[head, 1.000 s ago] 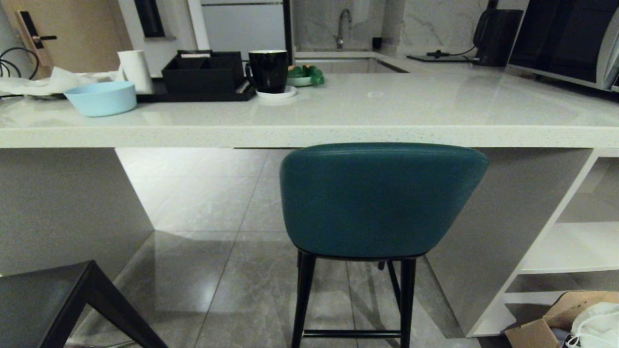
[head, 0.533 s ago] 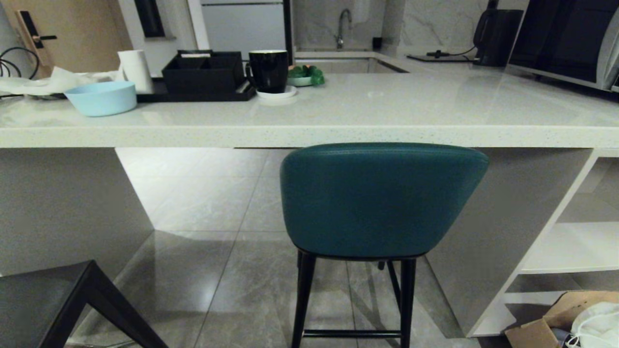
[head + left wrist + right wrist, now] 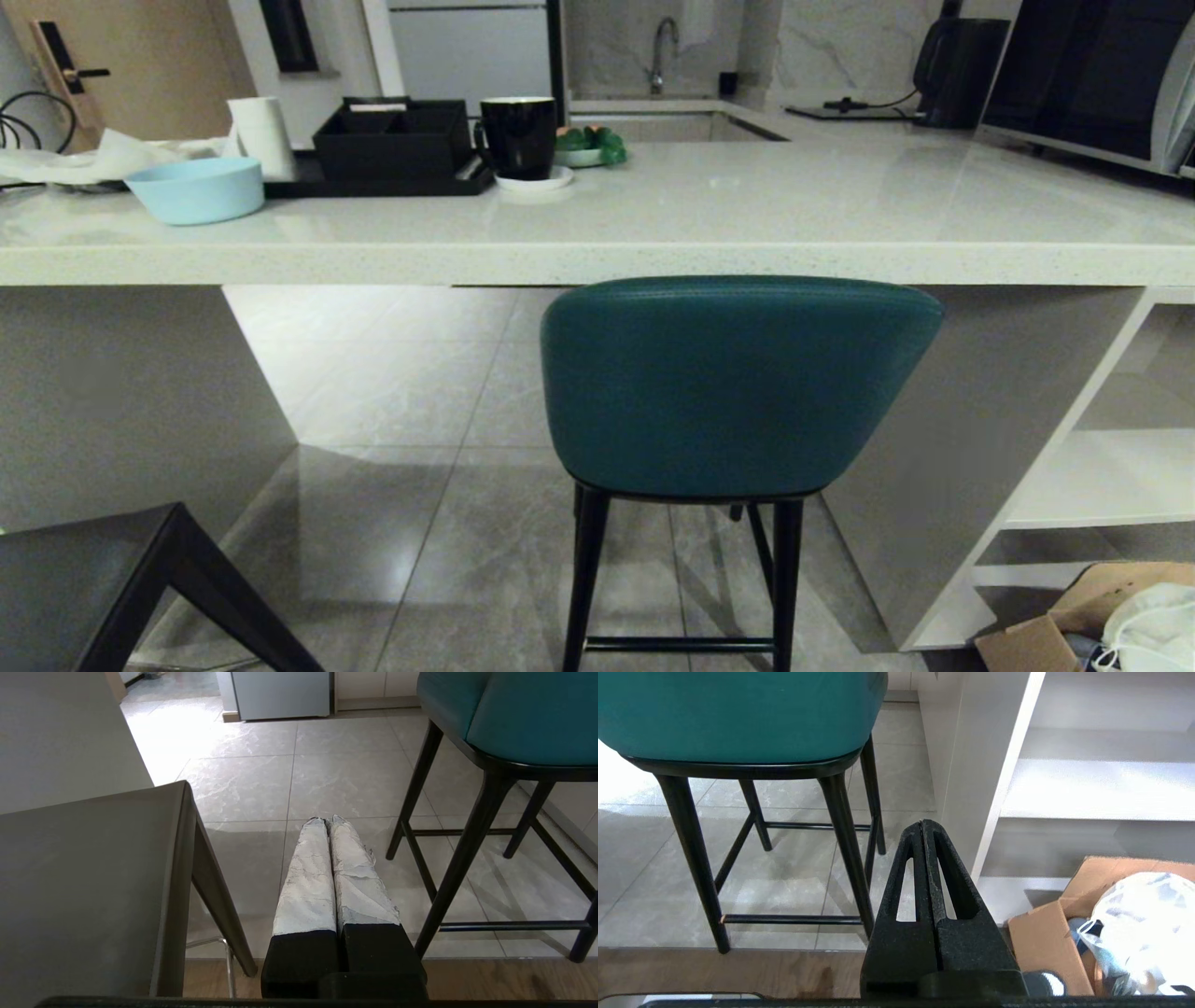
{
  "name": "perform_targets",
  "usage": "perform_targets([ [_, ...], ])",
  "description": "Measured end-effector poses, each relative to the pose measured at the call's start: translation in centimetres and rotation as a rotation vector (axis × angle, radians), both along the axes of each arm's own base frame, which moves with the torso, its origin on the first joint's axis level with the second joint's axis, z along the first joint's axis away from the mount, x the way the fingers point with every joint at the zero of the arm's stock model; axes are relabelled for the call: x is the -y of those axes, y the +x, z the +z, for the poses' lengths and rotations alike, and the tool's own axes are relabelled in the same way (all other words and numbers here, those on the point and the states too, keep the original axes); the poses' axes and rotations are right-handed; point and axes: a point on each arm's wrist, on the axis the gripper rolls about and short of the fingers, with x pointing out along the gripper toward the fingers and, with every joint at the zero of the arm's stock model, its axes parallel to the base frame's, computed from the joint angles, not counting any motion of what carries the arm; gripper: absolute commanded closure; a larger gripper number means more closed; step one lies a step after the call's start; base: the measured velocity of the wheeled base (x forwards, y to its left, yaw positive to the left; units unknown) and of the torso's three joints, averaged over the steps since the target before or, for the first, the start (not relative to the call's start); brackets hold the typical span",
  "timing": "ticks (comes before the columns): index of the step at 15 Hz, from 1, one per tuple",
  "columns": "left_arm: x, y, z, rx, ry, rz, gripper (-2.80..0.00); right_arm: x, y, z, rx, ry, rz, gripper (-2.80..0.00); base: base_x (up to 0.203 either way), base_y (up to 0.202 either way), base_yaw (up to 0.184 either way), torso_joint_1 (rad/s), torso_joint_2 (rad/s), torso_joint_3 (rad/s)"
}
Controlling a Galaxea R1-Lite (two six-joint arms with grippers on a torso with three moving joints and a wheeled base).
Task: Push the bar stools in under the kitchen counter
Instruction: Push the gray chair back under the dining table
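Teal leather marks the nearer concern: the teal stool (image 3: 738, 387) stands right of centre, its curved backrest just below the front edge of the kitchen counter (image 3: 597, 261), its seat apparently tucked under the slab. Between the earlier head views and this one nothing in the scene has shifted; stool, counter and everything on it sit exactly as they did. That suggests no push is under way just now, and that this stool is likely already dealt with.

To the near left, the dark stool (image 3: 103, 583) stands well out from the counter, so it looks like the piece left to move.

The left gripper (image 3: 326, 821) hangs low between the two stools, its white-wrapped fingers (image 3: 308, 877) pressed together, touching nothing. The right gripper (image 3: 925, 826) is likewise closed and empty, low beside the teal stool's black legs (image 3: 840, 849), near the white shelves (image 3: 1087, 788) and a cardboard box (image 3: 1045, 938).

Farther off, a blue bowl (image 3: 196, 189) and a black mug (image 3: 518, 137) rest on the counter's left half.
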Motion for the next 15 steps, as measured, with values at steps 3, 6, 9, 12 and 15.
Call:
perform_targets([
  [3,-0.01,0.0,-0.05,-0.004,-0.017,0.001,0.0,0.01,-0.02,-0.01,0.001,0.01,-0.003,0.0,0.0,0.0,0.0,0.0,0.0,0.0],
  [6,-0.03,0.0,-0.01,-0.002,-0.039,0.007,0.0,0.01,-0.01,-0.02,0.001,0.017,-0.006,0.0,0.0,0.0,0.0,0.0,0.0,0.0],
  [9,-0.03,0.0,-0.01,-0.001,-0.049,0.006,0.0,0.02,-0.01,-0.03,0.001,0.017,-0.008,0.0,0.0,0.0,0.0,0.0,0.0,0.0],
  [12,-0.03,0.0,-0.01,-0.002,-0.065,0.008,0.0,0.02,-0.02,-0.03,0.001,0.02,-0.009,0.0,0.0,0.0,0.0,0.0,0.0,0.0],
  [15,-0.03,0.0,-0.01,-0.001,-0.063,0.01,0.0,0.02,-0.02,-0.03,0.001,0.022,-0.01,0.0,-0.018,0.0,0.002,0.002,0.0,0.001],
])
